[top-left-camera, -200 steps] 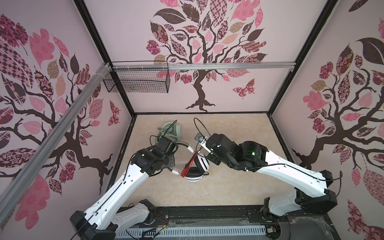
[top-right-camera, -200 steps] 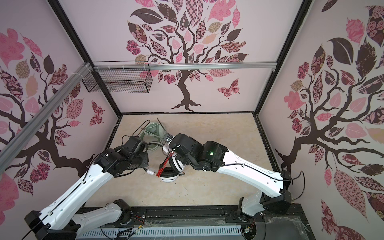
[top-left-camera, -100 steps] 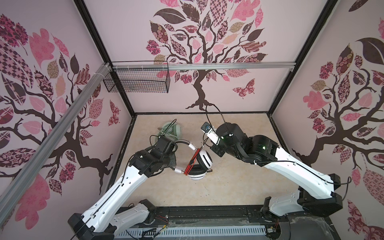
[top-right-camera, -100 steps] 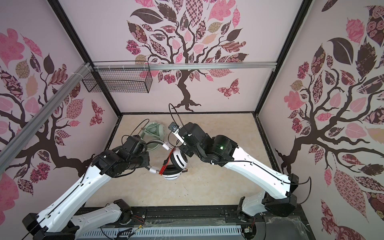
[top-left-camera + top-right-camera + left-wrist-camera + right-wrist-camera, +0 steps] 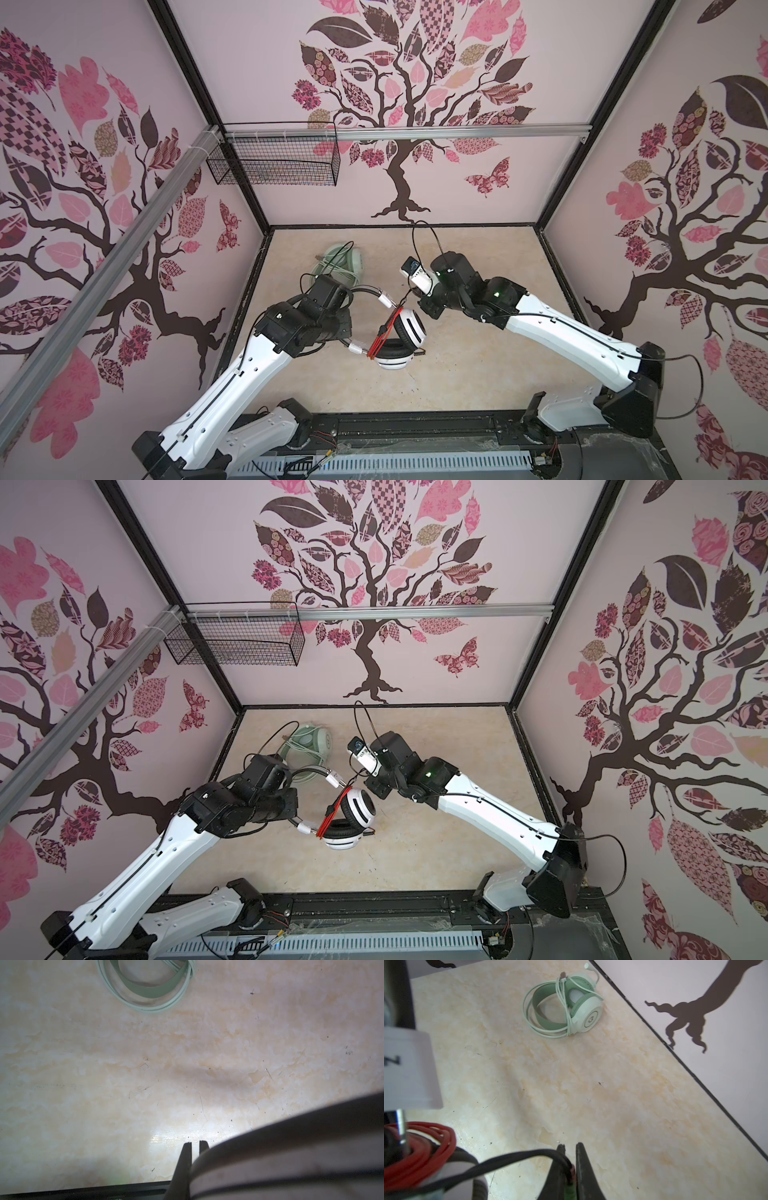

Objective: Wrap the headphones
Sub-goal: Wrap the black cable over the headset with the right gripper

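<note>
The white-and-black headphones (image 5: 409, 332) (image 5: 358, 812) hang above the table between the two arms, with an orange-red cable (image 5: 384, 336) (image 5: 421, 1147) bundled round the earcups. My left gripper (image 5: 195, 1142) is shut on their black headband (image 5: 291, 1147). My right gripper (image 5: 570, 1145) is just right of the earcups and is shut on the cable's end, a green-and-red plug (image 5: 569, 1186) with a black lead (image 5: 508, 1157). The mint-green headphones (image 5: 340, 266) (image 5: 309, 746) (image 5: 577, 1005) lie at the back left of the table, with their pale cable (image 5: 145, 1007) coiled round them.
A black wire basket (image 5: 274, 166) hangs from an aluminium rail (image 5: 457, 133) on the back wall. Patterned walls close the table (image 5: 478, 374) on three sides. A black base rail (image 5: 415, 428) runs along the front edge.
My right gripper has moved down, staying beside the earcups, taking the cable end with it. The left arm and the held headphones have barely moved.
</note>
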Controlling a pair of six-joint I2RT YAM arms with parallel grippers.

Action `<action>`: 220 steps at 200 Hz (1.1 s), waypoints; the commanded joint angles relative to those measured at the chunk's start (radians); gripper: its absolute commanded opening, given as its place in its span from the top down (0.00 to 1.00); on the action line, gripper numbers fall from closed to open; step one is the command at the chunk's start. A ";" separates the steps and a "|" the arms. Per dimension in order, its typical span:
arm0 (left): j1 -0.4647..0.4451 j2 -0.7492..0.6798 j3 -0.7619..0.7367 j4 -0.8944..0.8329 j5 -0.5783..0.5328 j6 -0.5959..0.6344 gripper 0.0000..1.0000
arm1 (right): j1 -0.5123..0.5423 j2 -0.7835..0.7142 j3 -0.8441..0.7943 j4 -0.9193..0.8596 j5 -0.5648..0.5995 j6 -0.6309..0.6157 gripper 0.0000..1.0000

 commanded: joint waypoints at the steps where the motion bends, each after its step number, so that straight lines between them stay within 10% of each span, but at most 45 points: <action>1: -0.005 -0.019 0.070 0.011 0.121 0.004 1.00 | -0.020 -0.067 -0.078 0.187 -0.148 0.044 0.96; 176: -0.005 0.030 0.172 0.041 0.258 -0.148 1.00 | -0.026 -0.286 -0.614 0.921 -0.554 0.455 0.88; 220: -0.004 0.035 0.159 0.082 0.290 -0.178 1.00 | -0.026 -0.295 -0.641 0.911 -0.559 0.456 0.68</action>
